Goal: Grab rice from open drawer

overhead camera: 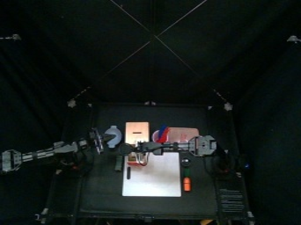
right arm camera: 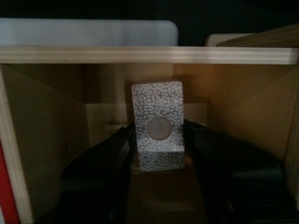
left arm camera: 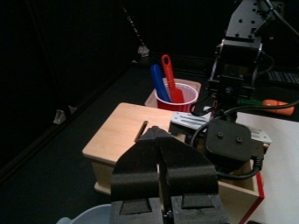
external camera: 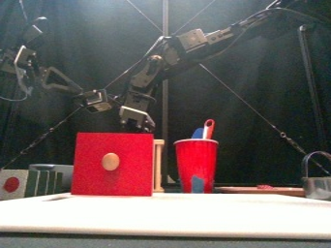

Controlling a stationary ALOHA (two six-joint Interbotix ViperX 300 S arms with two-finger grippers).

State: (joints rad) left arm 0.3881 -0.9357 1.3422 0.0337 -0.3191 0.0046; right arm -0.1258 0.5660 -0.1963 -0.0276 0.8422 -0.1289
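Rice packet (right arm camera: 156, 124), grey-speckled and upright, stands inside the wooden drawer (right arm camera: 47, 114) between the right gripper's (right arm camera: 156, 150) spread jaws, which flank it closely, while the left gripper (left arm camera: 167, 188) hangs shut above the box (left arm camera: 128, 131).

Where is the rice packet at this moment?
In the right wrist view the rice packet stands upright inside the wooden drawer, between the two jaws of the right gripper.

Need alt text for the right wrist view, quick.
The right gripper has its two black jaws either side of a small speckled grey packet standing upright inside the wooden drawer; contact is unclear. The drawer's tan walls frame the packet.
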